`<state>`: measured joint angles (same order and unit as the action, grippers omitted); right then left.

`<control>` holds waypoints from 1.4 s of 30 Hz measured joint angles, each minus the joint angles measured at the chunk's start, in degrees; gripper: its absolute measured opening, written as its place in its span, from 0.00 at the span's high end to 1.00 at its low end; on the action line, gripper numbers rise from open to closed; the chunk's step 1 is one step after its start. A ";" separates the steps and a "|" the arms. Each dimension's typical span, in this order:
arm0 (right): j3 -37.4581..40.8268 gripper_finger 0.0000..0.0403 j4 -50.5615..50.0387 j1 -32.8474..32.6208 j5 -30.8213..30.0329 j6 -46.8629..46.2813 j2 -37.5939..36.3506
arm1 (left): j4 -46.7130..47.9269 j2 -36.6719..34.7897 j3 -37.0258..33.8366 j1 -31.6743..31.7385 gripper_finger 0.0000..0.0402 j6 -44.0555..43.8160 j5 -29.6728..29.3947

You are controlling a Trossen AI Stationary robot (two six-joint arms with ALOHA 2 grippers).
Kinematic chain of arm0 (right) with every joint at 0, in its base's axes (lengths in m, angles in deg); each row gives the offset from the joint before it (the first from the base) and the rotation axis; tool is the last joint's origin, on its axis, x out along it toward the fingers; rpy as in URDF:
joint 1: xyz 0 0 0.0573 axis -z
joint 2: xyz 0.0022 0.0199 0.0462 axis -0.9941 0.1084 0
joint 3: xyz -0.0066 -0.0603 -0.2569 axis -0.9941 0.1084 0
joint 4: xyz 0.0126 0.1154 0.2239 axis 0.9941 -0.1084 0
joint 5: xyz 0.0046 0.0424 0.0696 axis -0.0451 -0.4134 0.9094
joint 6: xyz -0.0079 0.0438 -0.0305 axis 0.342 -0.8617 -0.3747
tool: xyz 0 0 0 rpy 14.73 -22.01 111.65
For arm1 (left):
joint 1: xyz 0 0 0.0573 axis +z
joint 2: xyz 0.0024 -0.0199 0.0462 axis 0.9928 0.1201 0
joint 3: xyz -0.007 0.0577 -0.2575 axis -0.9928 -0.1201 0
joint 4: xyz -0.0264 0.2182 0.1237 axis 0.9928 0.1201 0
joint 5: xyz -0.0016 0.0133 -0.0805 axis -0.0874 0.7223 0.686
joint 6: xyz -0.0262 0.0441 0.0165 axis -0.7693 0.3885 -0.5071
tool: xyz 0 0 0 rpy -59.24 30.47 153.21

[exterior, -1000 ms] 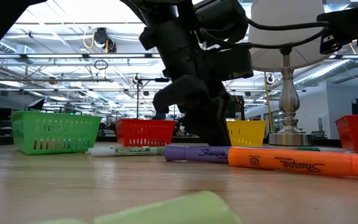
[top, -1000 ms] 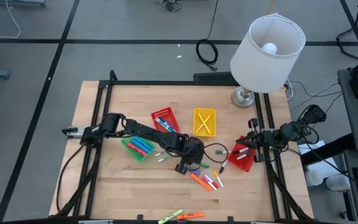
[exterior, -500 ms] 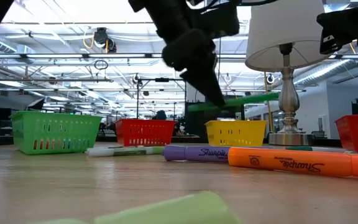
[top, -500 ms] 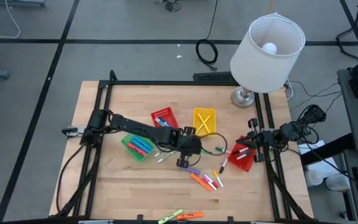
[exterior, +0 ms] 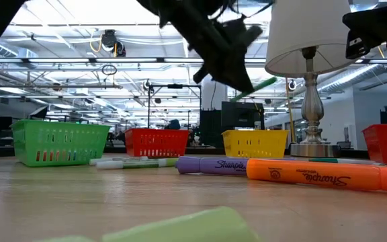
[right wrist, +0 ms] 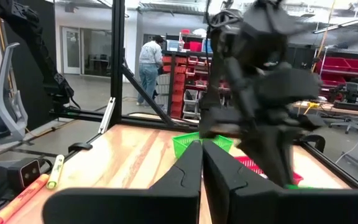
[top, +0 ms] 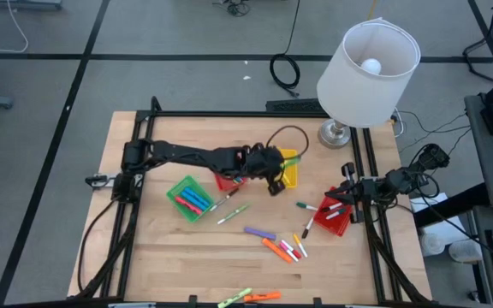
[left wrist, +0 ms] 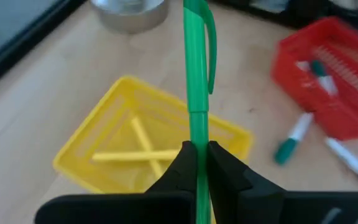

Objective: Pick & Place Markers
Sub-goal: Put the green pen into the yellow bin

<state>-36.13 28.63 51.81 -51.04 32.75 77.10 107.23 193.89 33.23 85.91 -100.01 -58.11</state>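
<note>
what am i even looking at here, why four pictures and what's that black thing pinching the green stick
These are four cameras on one robot with two dark arms at a wooden table. One camera looks straight down, one sits at table-top height, and one rides on each wrist.

The black thing is the left gripper, two fingers shut on a green marker. It hangs over the yellow basket, which already holds two yellow markers.

The right gripper waits at the table's right edge, shut and holding nothing, by a red basket.

From above you also see a green basket, another red one partly under the arm, loose markers on the wood, and a lamp at the back.
</note>
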 joint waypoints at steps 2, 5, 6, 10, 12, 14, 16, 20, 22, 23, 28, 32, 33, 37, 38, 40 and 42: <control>0.00 1.00 -0.20 -0.02 0.02 0.00 0.00 | 0.18 1.02 -0.07 1.20 0.97 -1.34 -0.02; 0.00 1.00 -0.42 -0.02 0.04 0.11 0.04 | -0.85 2.73 -0.02 2.27 1.00 -2.73 0.43; 0.00 1.00 -0.35 -0.02 -0.04 0.12 0.04 | -1.44 3.52 -0.02 2.46 1.00 -2.88 0.72; 0.00 1.00 -0.34 -0.02 -0.04 0.16 0.11 | -2.57 6.36 -0.04 2.81 1.00 -2.98 2.14; 0.00 1.00 -0.33 0.00 0.04 0.13 0.15 | -2.48 7.12 -0.02 2.75 1.00 -2.96 2.45; 0.00 1.00 -0.23 -0.02 0.01 0.11 0.15 | -2.58 7.60 -0.02 2.82 1.00 -2.92 3.03; 0.00 1.00 -0.16 0.00 -0.02 0.11 0.15 | -2.51 7.74 -0.02 2.86 1.00 -2.67 3.04; 0.00 1.00 -0.22 -0.02 -0.06 0.11 0.15 | -3.53 7.53 -0.02 2.73 1.00 1.29 3.79; 0.00 1.00 -0.37 -0.01 -0.07 -0.08 0.20 | -4.15 6.72 -0.02 2.29 0.98 6.60 5.38; 0.00 1.00 -0.35 -0.02 -0.05 -0.11 0.24 | -4.21 5.98 -0.02 1.96 0.96 9.36 5.95; 0.00 1.00 -0.31 0.00 -0.12 0.04 0.22 | -6.00 3.30 2.43 0.08 0.87 19.53 5.12; 0.00 1.00 0.29 -0.02 -1.67 1.06 0.24 | 1.81 4.48 11.63 -0.70 0.81 25.68 -1.71; 0.00 1.00 0.03 -0.02 -3.11 0.58 0.25 | 3.14 4.55 13.44 -0.57 0.80 26.78 -2.28; -0.02 1.00 -3.49 0.00 -9.16 -3.23 1.46 | 13.77 3.13 18.10 0.81 0.81 29.07 -0.92; -0.02 1.00 -4.21 -0.02 -9.91 -3.95 2.17 | 16.30 1.75 18.09 1.31 0.83 29.42 0.98; -0.02 1.00 -4.52 -0.02 -12.64 -5.21 3.78 | 18.98 -2.52 16.72 2.49 0.92 29.91 3.89; -0.60 1.00 -4.71 0.02 -14.97 -5.98 5.83 | 20.91 -8.26 13.49 3.77 0.98 29.71 4.80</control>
<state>-36.74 23.92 51.83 -66.01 26.77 82.94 128.14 185.63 46.72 89.68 -70.30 -53.32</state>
